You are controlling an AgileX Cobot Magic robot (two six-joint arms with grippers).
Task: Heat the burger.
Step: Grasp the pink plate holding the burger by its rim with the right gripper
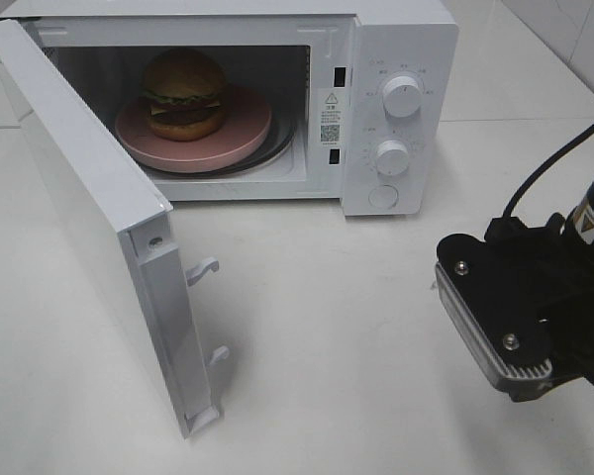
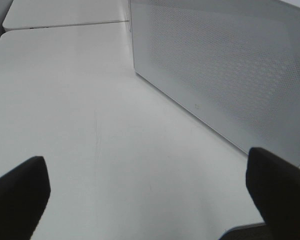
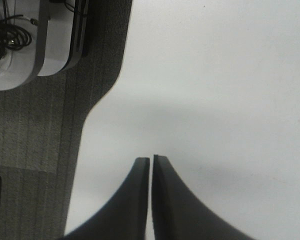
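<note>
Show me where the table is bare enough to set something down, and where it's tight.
Widest bare patch: table in front of the microwave, between the open door and the right gripper. A narrower strip lies left of the door. Crowded: the cavity, filled by the pink plate and burger.

White table (image 1: 337, 356), smooth and matte, bare over most of what lies in front of me. One thing stands directly on it: a white microwave (image 1: 401, 40) at the far side, base flat on the surface. Its door (image 1: 79, 188) hangs wide open toward my left; I cannot tell if the lower edge touches the table. From my left wrist, the table (image 2: 90, 110) shows a faint scratch line and a seam to a second white slab (image 2: 60, 12), with the door's perforated panel (image 2: 220, 65) standing beside. From my right wrist, the table (image 3: 215, 75) ends in a curved edge, with grey carpet floor (image 3: 35, 150) beyond.
</note>
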